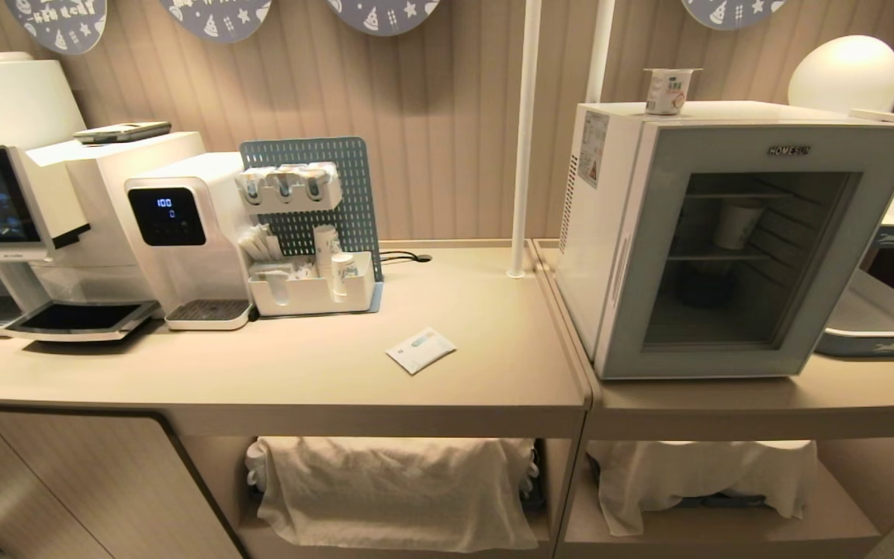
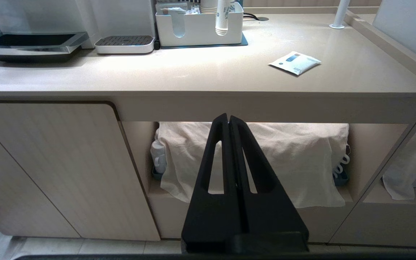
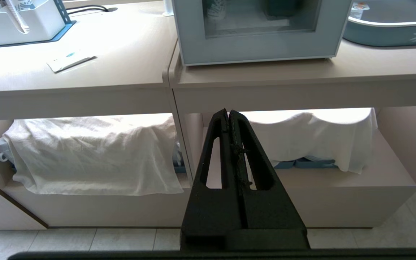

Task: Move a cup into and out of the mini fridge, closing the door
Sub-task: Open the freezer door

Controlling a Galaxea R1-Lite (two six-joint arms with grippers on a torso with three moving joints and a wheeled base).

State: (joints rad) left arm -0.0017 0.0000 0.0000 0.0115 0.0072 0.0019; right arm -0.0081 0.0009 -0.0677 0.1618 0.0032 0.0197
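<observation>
Beige ribbed wall panels back a long tan counter [image 1: 323,373] in the head view; at its right end sits the white box-shaped mini fridge [image 1: 610,256] with side vents, its pale grey-blue framed door [image 1: 750,256] with dark glass window shut, "HOMESUN" lettered at the top; the small white plastic cup [image 1: 670,90] with foil lid and red-green label stands upright on the fridge roof, near the back left corner; a taller white paper cup [image 1: 738,225] shows dimly through the glass on a wire shelf; left of the fridge, a white sachet [image 1: 421,349] lies flat on bare counter; further left, a white caddy with blue pegboard [image 1: 311,233], a white water dispenser [image 1: 183,233] and a coffee machine [image 1: 5,225]; a blue-rimmed tray [image 1: 878,326] lies just right of the fridge; white cloths [image 1: 393,489] drape the open shelves below; neither arm in this view.

Left wrist view: left gripper [image 2: 229,121], black, fingers pressed together with nothing between them, hanging in front of the counter edge, below counter height, before the cloth-covered shelf; sachet and caddy visible above.

Right wrist view: right gripper [image 3: 228,113], black, fingers likewise closed and empty, low before the seam between the two counter sections; fridge door's lower part directly above and beyond, well apart.
</observation>
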